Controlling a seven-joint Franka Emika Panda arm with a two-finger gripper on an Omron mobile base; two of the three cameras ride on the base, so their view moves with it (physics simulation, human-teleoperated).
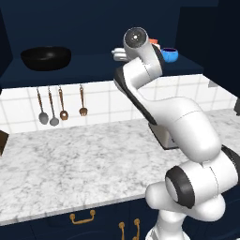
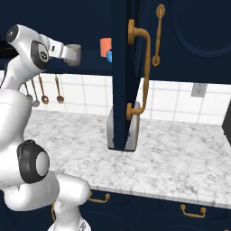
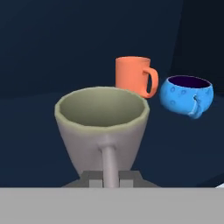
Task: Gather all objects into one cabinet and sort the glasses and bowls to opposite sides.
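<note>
Black bowl (image 1: 46, 57): wide, glossy, upright at the far left of the cabinet shelf (image 1: 93, 63), well apart from the other vessels.

Utensils (image 1: 60, 107): four copper-handled kitchen tools hanging in a row on the white tiled wall below the shelf, above the marble counter (image 1: 70, 159).

Gripper (image 3: 107, 177): closed on the handle of the grey-beige cup (image 3: 103, 127), jaws pinched nearly together on the thin handle. The cup is upright with its mouth open to the camera; in the right base view it sits at the end of the arm, level with the shelf. Whether its base touches the shelf board cannot be told.

Orange cup (image 3: 133, 76): upright on the shelf, behind and just right of the grey-beige cup, handle turned right.

Blue bowl (image 3: 186, 94): small, dark inside, with a handle, just right of the orange cup and tilted in the hand view.

Robot arm (image 1: 154, 98): rises across the front of the shelf in the left base view, covering most of the orange cup.

Open cabinet door (image 2: 124, 72): navy, brass handle, edge-on in the right base view, hiding part of the shelf and most of the silver toaster (image 2: 133, 131) standing on the counter behind it.

Base drawers (image 1: 84, 220): navy with brass handles, under the counter edge.
</note>
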